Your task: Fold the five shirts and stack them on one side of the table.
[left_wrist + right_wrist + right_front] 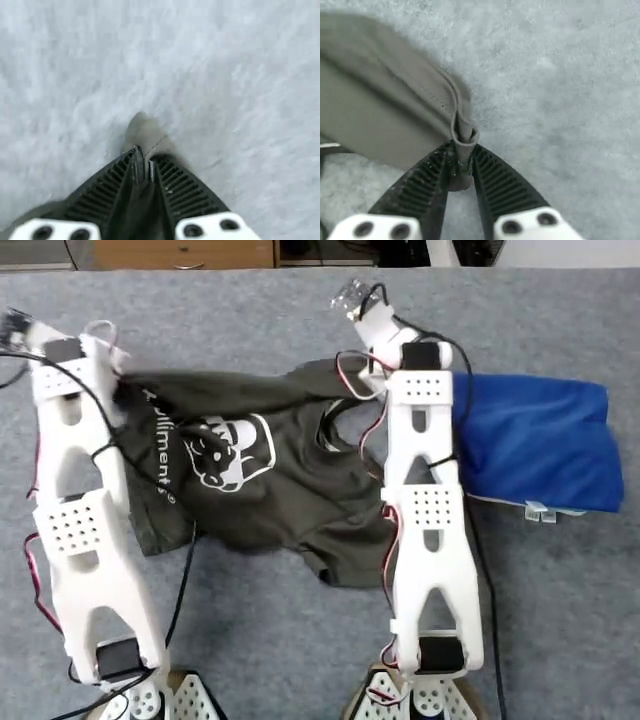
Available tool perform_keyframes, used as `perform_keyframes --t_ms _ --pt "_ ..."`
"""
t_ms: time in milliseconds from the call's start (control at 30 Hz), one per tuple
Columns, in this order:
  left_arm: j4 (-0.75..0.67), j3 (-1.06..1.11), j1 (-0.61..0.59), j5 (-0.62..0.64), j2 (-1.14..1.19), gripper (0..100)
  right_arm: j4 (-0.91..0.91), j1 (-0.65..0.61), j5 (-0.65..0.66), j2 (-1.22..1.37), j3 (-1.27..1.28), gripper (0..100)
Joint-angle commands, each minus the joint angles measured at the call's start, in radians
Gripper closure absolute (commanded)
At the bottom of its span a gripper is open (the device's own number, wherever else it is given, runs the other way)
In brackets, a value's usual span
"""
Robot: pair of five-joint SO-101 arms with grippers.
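Note:
A dark olive shirt (250,470) with a white print lies crumpled on the grey table between my two arms. At the shirt's far left corner, my left gripper (120,380) is shut on it. The left wrist view shows that gripper (143,162) pinching a small tip of olive cloth (142,131) over the table. My right gripper (350,375) is shut on the shirt's far right edge. In the right wrist view it (462,160) clamps a folded hem of the shirt (385,115). A folded blue shirt (540,440) lies to the right of the right arm.
The grey felt table (250,640) spreads in front of the olive shirt. A wooden cabinet (185,252) stands beyond the far edge. Cables run along both arms and over the shirt.

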Motion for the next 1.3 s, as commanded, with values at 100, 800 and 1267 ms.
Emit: perform_keyframes --t_ms 100,800,1267 --pt "-0.210 -0.170 -0.026 -0.196 0.041 98 -0.026 -0.024 0.005 0.015 -0.039 99.7" --pt "0.434 -0.674 0.049 -0.302 0.102 82 -0.041 -0.038 0.038 0.021 -0.031 99.7" --pt "0.598 -0.563 0.198 -0.163 0.295 98 -0.040 -0.038 0.038 0.021 -0.031 99.7"
